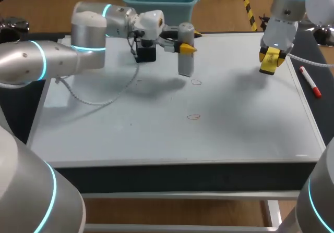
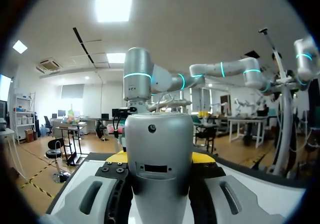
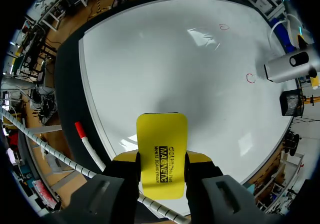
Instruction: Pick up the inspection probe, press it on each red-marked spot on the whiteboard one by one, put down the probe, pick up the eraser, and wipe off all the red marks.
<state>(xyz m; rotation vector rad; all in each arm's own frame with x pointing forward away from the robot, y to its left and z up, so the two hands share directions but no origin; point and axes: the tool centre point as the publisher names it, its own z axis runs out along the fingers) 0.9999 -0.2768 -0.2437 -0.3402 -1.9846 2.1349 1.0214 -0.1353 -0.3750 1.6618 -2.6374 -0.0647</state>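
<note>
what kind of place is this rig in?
Likely a robot lab test bench: a whiteboard with red marks, the left gripper holding a probe, the right gripper an eraser.

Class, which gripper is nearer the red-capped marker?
Right. The right gripper, holding the eraser, hangs beside the marker; the left gripper, holding the inspection probe, is across the whiteboard.

Desk point(image 1: 182, 174): dark top, showing as a border and thick front edge. Pale rail point(image 1: 182, 195) and leg point(image 1: 272, 212) beneath, probably metal. Lighting even, shadows soft.
</note>
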